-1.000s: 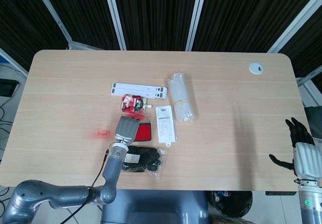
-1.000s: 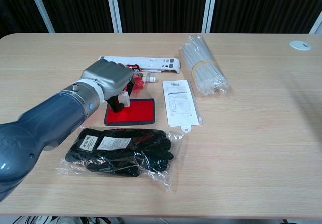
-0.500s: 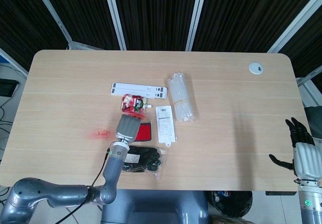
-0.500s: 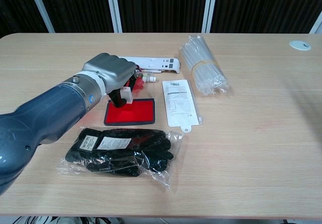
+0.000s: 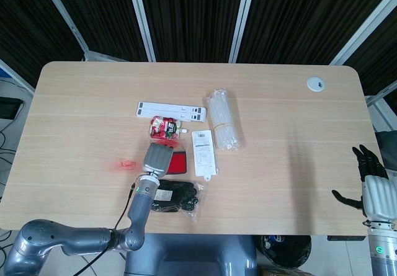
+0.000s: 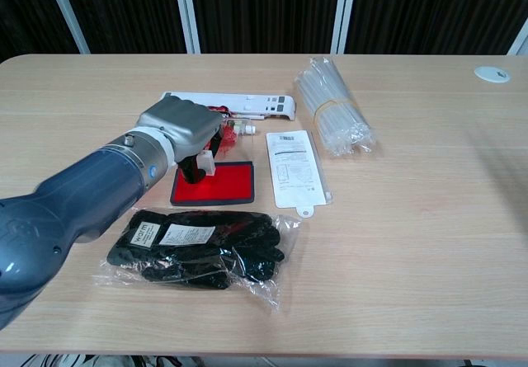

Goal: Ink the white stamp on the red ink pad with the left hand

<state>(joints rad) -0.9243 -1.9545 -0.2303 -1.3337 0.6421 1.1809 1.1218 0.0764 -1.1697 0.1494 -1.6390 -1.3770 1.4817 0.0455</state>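
Observation:
My left hand [image 6: 183, 128] [image 5: 157, 159] holds the white stamp [image 6: 204, 166] over the left part of the red ink pad [image 6: 221, 184]. The stamp's base sits low, at or just above the red surface; I cannot tell whether it touches. In the head view the hand covers the stamp and most of the ink pad [image 5: 180, 163]. My right hand [image 5: 373, 183] hangs open off the table's right front corner, fingers spread, holding nothing.
A bag of black gloves [image 6: 198, 245] lies just in front of the pad. A white label card [image 6: 295, 167] lies to its right, a bundle of clear sticks [image 6: 332, 115] beyond it. A white strip [image 6: 247, 103] and a red packet [image 5: 164, 128] lie behind the pad.
The left hand lifted the stamp slightly half a second ago and has come back down over the pad's left part. The right hand has not moved.

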